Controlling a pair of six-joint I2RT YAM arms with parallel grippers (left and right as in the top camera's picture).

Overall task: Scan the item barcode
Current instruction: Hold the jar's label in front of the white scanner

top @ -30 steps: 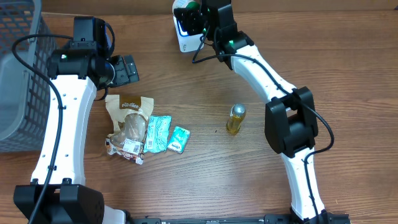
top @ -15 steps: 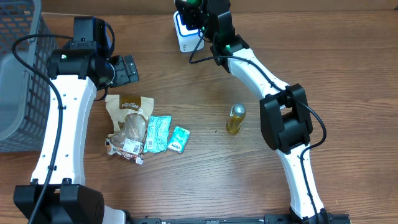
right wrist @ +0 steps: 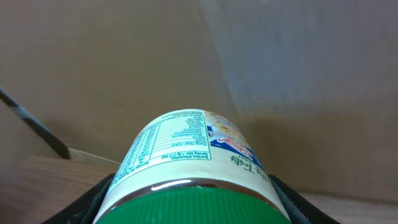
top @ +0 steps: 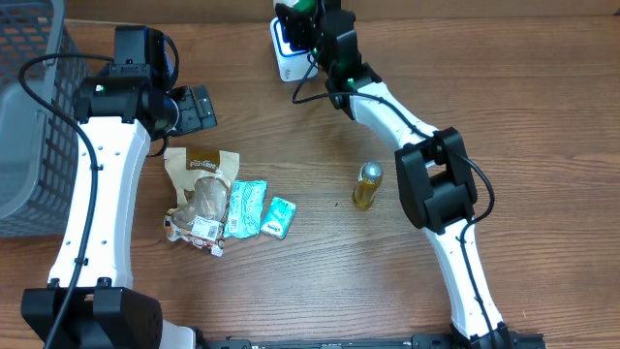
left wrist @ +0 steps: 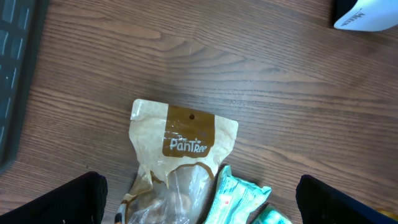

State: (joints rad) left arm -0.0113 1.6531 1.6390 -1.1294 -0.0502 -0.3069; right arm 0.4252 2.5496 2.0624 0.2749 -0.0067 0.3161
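**Right hand.** The right gripper (top: 308,21) is gripping a green-lidded jar (right wrist: 189,162), its fingers (right wrist: 81,205) part-open and pressing against the jar's two sides. In the wrist view the lid is facing the camera and the nutrition panel is showing on top. No barcode is showing on that face.

**Change noted.** Over the last second the right arm has been swinging further in. It is keeping the jar over the white scanner's upper end. The scanner is now lying immediately below and slightly outboard of the hand.

**Bearing on task.** In my judgement, the item is being presented for scanning. Whether the barcode is turned toward the reader cannot be told, so the jar may need rotating in the grip.

**Left hand.** The left gripper (top: 199,107) is standing fully open and holding nothing. It is hovering with the snack bag (left wrist: 180,140) below and just ahead of its fingertips.

**Other items.** The small bottle (top: 367,185) is standing well apart from both hands.
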